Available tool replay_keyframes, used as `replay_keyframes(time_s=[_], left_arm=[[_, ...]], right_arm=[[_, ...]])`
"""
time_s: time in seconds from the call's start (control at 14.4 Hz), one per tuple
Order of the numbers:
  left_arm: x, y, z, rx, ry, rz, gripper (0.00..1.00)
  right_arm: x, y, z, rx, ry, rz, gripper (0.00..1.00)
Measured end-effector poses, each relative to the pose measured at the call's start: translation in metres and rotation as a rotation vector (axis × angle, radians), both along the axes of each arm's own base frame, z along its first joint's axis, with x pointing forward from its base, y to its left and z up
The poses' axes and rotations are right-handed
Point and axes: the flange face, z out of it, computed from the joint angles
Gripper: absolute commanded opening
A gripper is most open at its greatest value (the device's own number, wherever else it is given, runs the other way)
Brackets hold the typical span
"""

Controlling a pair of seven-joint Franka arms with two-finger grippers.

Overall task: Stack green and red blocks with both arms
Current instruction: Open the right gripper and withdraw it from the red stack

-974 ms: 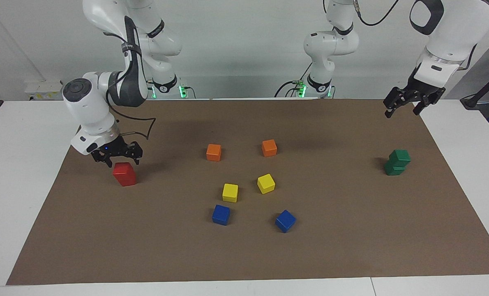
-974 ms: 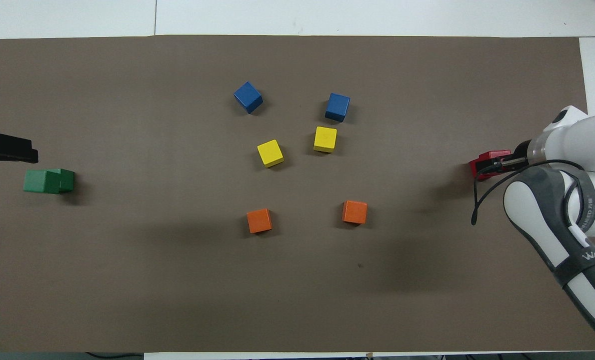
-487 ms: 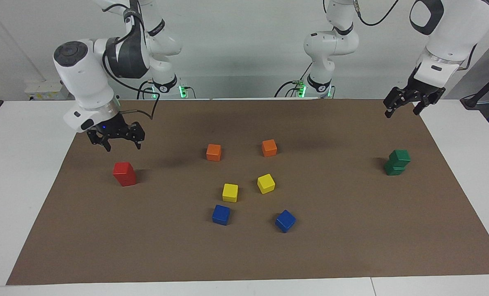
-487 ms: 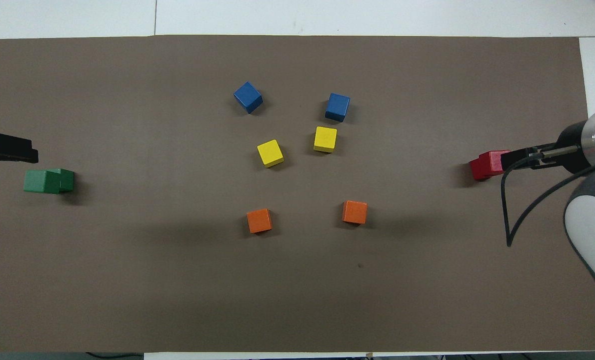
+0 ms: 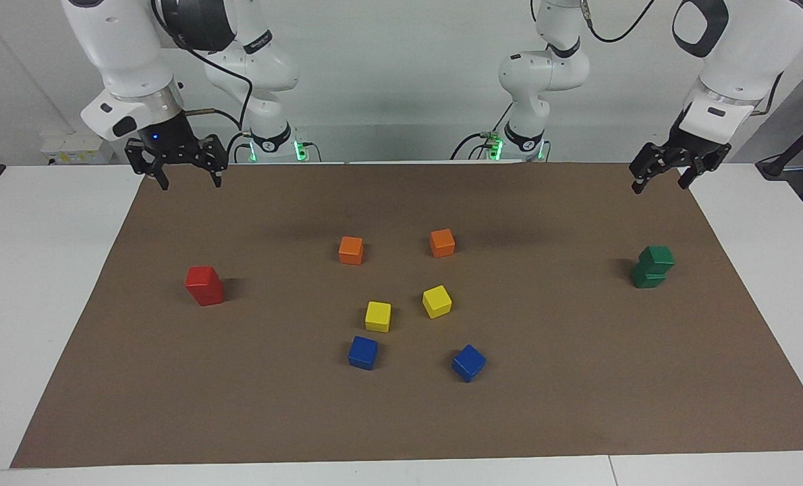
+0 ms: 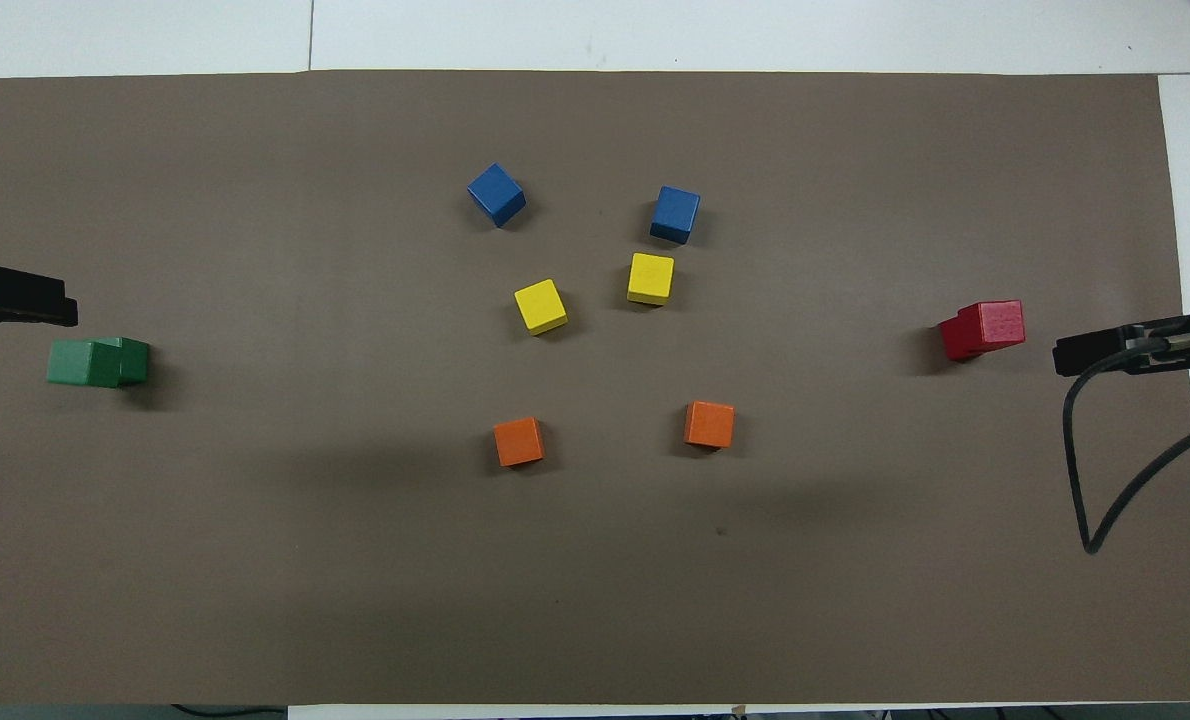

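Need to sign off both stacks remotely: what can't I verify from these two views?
- Red stack, overhead view: lower cube mostly covered by the upper one.
- Green stack, overhead view: same, lower cube largely hidden.
- Left gripper, overhead view: cut off by the edge.
- Right gripper, overhead view: partly cut off.

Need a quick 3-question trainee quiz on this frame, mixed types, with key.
1. True or false: the green stack sits squarely, upper cube flush with the lower.
2. Which cubes lie nearest the robots? A) blue cubes B) orange cubes C) yellow cubes
3. Fill in: the right pincer is ___ and holds nothing; so is the left pincer.

Key: 1 false, the upper cube is offset; 2 B; 3 open.
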Motion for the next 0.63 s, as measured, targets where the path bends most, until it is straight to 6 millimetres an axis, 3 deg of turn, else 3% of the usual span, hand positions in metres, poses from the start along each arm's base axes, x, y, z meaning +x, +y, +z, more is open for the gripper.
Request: replay_keyframes(time_s=[0.28,0.63], left_arm=[[0.000,-0.001,0.000,-0.008,0.000,0.000,1.00],[0.000,-0.001,0.000,-0.009,0.000,0.000,1.00]], right_arm=[[0.015,-0.002,-0.003,0.018,0.020,-0.015,1.00],[0.017,-0.002,-0.001,0.018,0.017,-0.015,1.00]])
